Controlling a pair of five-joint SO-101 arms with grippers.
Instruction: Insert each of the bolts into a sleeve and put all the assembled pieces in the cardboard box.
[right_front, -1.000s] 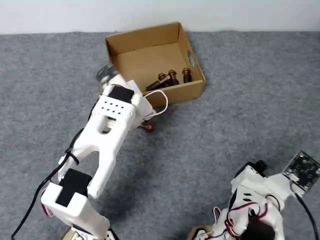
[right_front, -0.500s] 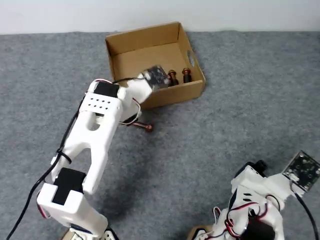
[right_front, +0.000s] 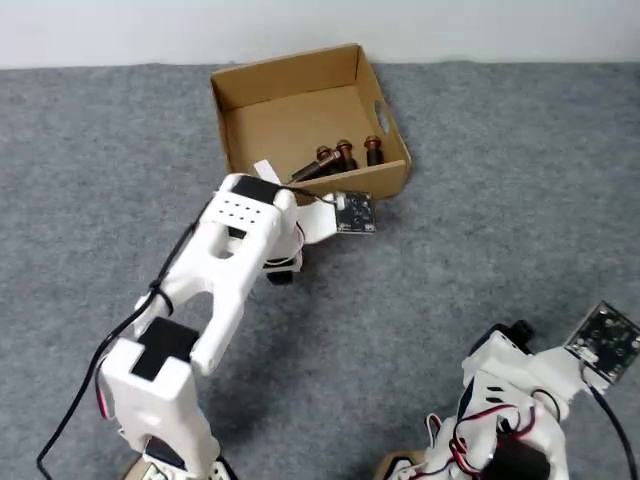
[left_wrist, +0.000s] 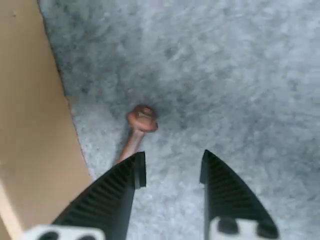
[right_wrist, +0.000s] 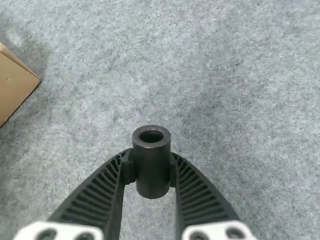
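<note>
Right wrist view: dark tubular sleeve

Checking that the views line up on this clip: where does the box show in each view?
High view: the box sits at the back of the grey mat, open side up.
Left wrist view: its tan wall runs beside the loose bolt.
Right wrist view: one corner, off to the side beyond the held sleeve.
Shared landmark: the mat.

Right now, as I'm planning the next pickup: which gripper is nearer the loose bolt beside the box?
Left. The left gripper hangs open just above the bolt; the right gripper sits far off, shut on a sleeve.
</note>
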